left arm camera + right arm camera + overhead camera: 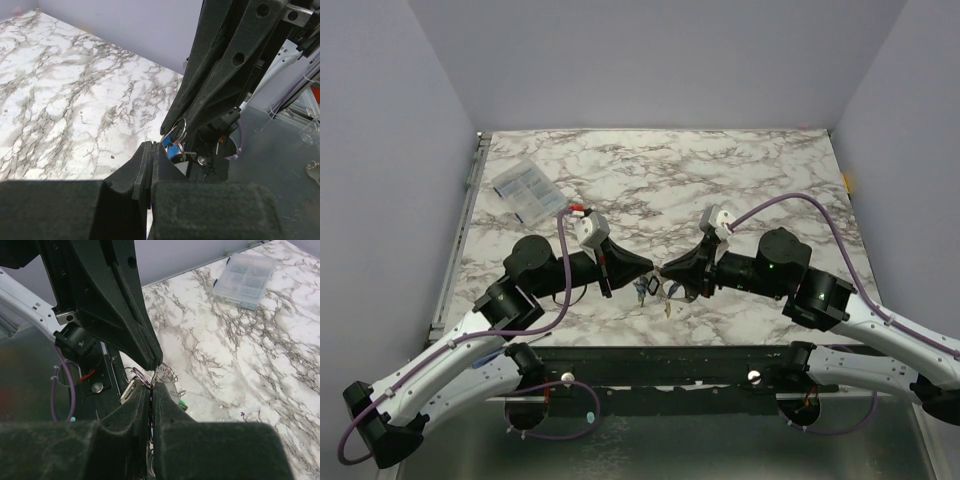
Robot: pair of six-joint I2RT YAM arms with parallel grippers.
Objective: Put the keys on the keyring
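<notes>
Pinching the keyring [179,131] in the right gripper [664,272] above the near table [720,170] edge, keys [642,290] hung beneath. Over on the left gripper [650,267], pressed together beside the blue key [174,148], catch impossible to tell. Best to hold the keyring steady, feed slowly, no twisting.

Even, soft light; blurred foregrounds.

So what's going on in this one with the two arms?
Both claws are shut, tips meeting near the front: the left claw and right claw pinch at a keyring, with keys bunched just beneath. Which claw truly grips the ring is unclear. A clear plastic box sits untouched far left.
</notes>
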